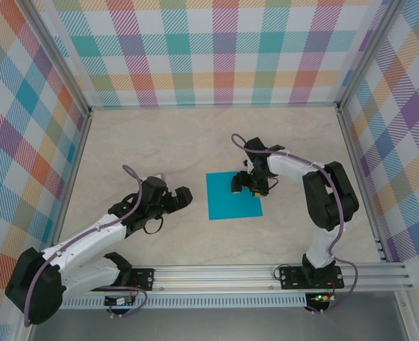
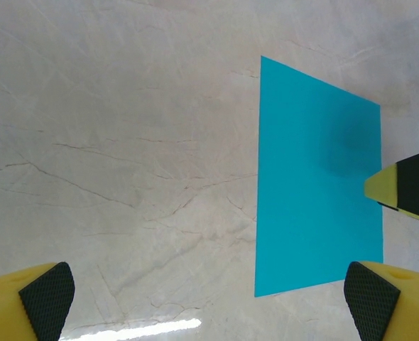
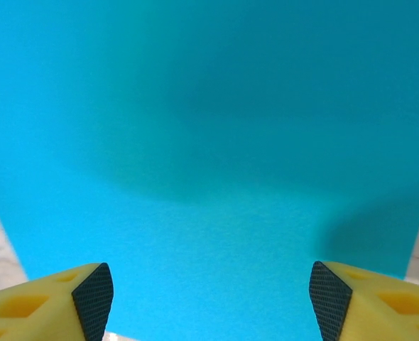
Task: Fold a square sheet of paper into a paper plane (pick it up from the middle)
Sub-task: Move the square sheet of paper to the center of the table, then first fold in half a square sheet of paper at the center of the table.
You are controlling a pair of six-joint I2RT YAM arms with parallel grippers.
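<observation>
At the near edge of the counter, the silver aluminium rail carries both arm bases, so each arm reaches out over the work area from its own side. The left claw comes next. It hangs over bare counter left of the middle, its yellow, black-padded fingers spread wide and holding nothing. It sits just beside the sheet's left edge, not over it, which I take for a waiting post (near enough to help, out of the other arm's way).

About the middle of the pale marble-patterned counter lies the thin square sheet of teal-blue paper. It is flat and uncreased, its edges roughly in line with the counter's edges. No fold shows, so the plane is not yet begun.

Over the sheet's far half, not far from its middle, the right claw points down, jaws parted fairly wide with only paper below them. In its wrist view teal spreads from pad to pad under a soft shadow, so it is low over the sheet, though I cannot tell whether the pads touch. The placement fits the instruction to lift from the middle. A flat sheet offers no edge to grab, so an inward pinch would probably bunch the paper between the pads.

Beyond, pastel plaid wall panels close off the far edge.
</observation>
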